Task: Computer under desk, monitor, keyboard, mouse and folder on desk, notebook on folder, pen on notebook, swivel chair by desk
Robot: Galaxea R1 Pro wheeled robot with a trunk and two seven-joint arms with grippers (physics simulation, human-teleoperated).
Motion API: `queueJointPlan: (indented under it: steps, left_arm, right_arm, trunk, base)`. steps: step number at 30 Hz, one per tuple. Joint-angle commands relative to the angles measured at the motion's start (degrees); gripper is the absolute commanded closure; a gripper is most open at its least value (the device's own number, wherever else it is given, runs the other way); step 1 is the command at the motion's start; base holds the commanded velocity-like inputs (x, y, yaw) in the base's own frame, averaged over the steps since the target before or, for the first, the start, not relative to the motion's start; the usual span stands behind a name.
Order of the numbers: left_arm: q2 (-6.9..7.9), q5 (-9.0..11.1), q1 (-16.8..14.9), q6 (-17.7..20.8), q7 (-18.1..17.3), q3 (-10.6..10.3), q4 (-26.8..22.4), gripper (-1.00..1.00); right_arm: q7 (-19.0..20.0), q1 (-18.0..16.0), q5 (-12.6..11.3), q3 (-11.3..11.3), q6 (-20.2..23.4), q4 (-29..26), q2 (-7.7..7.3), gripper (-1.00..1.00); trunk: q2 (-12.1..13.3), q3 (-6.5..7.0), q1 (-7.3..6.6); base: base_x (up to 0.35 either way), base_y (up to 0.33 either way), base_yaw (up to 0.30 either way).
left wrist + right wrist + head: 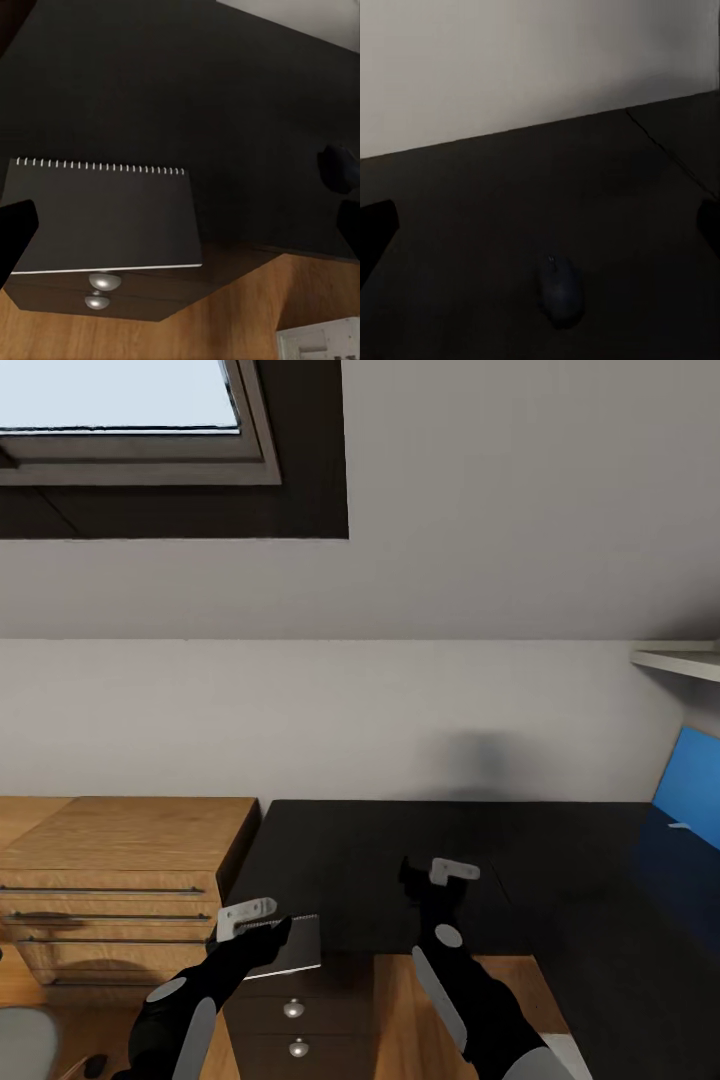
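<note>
Glossy black desk [560,920] under a sloped ceiling. Left gripper [262,932], at 7 o'clock, is open above the spiral notebook [105,217] at the front edge. Right gripper [428,882], fingers apart, hovers over the mouse [561,289]. Judged step: stacking the notebook; the folder must be located first.

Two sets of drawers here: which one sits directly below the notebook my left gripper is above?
The black drawers with round silver knobs, under the desk. The notebook below the left gripper lies above them; the light wood drawer unit stands aside.
</note>
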Motion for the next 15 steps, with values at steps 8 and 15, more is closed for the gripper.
queueJointPlan:
  steps: [8, 15]
  left_arm:
    - [-0.04, 0.60, -0.04, 0.30, 0.32, 0.05, -0.06, -1.00]
    - [-0.04, 0.60, -0.04, 0.21, 0.32, -0.03, -0.09, -1.00]
  right_arm:
    - [-1.73, -4.44, -0.13, 0.33, 22.97, 2.33, 0.06, -1.00]
    - [-1.91, -5.58, 0.16, 0.28, 26.83, 2.83, -0.05, -1.00]
  trunk:
    - [-0.06, -0.08, 0.01]
    - [-0.06, -0.08, 0.01]
  base:
    - [0.000, 0.000, 0.000]
    - [0.000, 0.000, 0.000]
